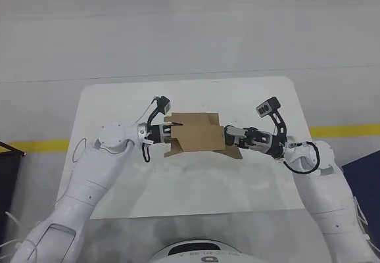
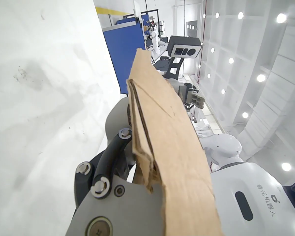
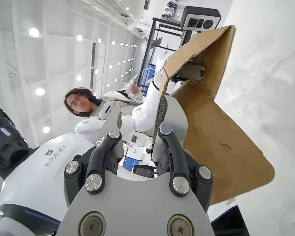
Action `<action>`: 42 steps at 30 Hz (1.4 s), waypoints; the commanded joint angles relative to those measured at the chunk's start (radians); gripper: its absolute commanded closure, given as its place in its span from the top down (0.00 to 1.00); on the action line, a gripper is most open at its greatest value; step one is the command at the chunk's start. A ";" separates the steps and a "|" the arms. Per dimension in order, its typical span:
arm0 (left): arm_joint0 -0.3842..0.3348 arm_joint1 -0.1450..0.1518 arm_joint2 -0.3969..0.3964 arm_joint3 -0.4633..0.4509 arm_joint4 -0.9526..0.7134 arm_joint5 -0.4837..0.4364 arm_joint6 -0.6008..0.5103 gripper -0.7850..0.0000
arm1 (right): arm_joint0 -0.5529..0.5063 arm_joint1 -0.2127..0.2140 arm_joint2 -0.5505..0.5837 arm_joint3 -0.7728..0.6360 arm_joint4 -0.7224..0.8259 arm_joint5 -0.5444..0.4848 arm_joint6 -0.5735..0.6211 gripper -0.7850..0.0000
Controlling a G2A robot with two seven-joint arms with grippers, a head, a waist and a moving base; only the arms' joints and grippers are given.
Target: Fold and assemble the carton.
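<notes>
Over the middle of the white desk point(image 1: 131, 191), between the 2 arms:

Item 1: carton point(image 1: 200, 135). Brown corrugated board, partly opened, lying lengthwise from left to right. Short flaps stick out along its far edge, and more flaps hang off its near-left and near-right corners. The near-right flap point(image 3: 231, 153) has a rounded corner. Seen from the right wrist view, its 2 main panels spread apart like a wedge. Whether its underside touches the desk, I cannot tell.

Item 2: left claw point(image 1: 167, 135). At the carton's left end, clenched on the board. 1 finger point(image 3: 193, 72) sits inside the opened wedge. The other finger point(image 2: 118, 133) lies against the outer face, with the panel between them. In the left wrist view, the doubled edge of the board runs right across this claw.

Item 3: right claw point(image 3: 141, 104). At the carton's right end, released. Its 2 fingers stand well apart, with the room showing through the gap. The ribbed pad point(image 3: 162, 114) of 1 finger is just beside the carton's cut edge, and the board lies on that finger's outer side.

Item 4: yellow floor stripe point(image 1: 354, 129). Painted on the grey floor, showing to the left and to the right of the desk.
</notes>
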State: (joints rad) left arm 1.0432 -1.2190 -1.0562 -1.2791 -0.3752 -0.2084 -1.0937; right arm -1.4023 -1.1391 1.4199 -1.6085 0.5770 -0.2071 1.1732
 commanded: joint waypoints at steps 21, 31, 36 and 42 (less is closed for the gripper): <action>-0.035 -0.006 0.024 0.034 -0.017 -0.027 0.009 0.00 | 0.096 -0.003 -0.123 0.073 -0.068 0.015 -0.005 0.08; -0.036 0.001 0.013 0.007 0.017 -0.059 0.008 1.00 | 0.092 -0.016 -0.107 0.135 0.205 0.036 -0.090 0.00; 0.014 0.024 -0.097 -0.077 -0.064 -0.113 -0.005 1.00 | 0.066 -0.036 -0.083 0.161 0.557 0.044 -0.101 0.00; 0.101 0.056 -0.233 -0.200 -0.034 -0.103 0.043 1.00 | 0.094 -0.068 -0.103 0.276 0.959 0.160 -0.007 0.00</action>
State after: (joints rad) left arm 1.1266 -1.1668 -1.2717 -1.4580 -0.4165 -0.3173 -1.0615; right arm -1.3180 -1.2027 1.3238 -1.3545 1.4703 -0.0632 1.1649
